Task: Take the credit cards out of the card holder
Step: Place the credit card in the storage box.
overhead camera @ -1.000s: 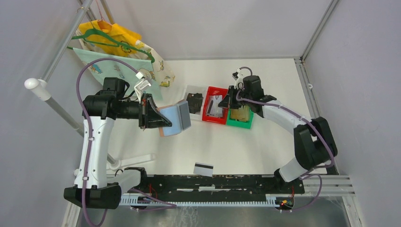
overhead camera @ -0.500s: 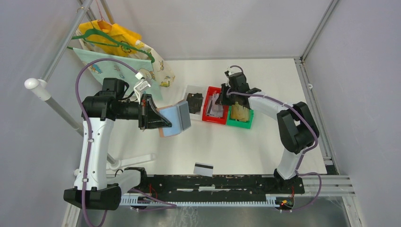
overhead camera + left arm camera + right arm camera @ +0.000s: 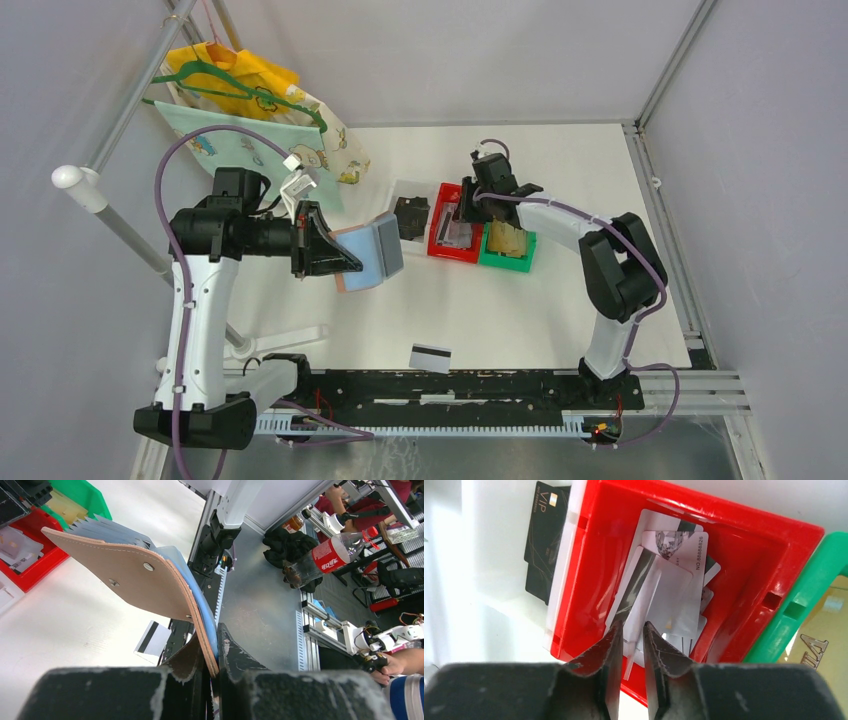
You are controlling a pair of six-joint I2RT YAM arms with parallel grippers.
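Observation:
The reddish-brown card holder (image 3: pixel 130 575) hangs open above the table, and my left gripper (image 3: pixel 212 645) is shut on its lower edge; its light blue pockets fan out behind the leather. From above, the card holder (image 3: pixel 368 252) sits left of the bins, beside the left gripper (image 3: pixel 335 262). My right gripper (image 3: pixel 632 625) hovers over the red bin (image 3: pixel 589 580), jaws slightly apart. A white card (image 3: pixel 644 600) stands on edge between them, touching neither finger, above several credit cards (image 3: pixel 679 595) in the bin. One white card with a black stripe (image 3: pixel 429 357) lies near the front edge.
A white bin (image 3: pixel 400 195) holding a black VIP card (image 3: pixel 544 555) sits left of the red bin (image 3: pixel 440 245). A green bin (image 3: pixel 506 262) with gold cards is on its right. A hanger with bags (image 3: pixel 250 100) fills the back left corner.
The right arm came down over the red bin, and its jaws parted around the white card. The left arm and card holder stayed put.

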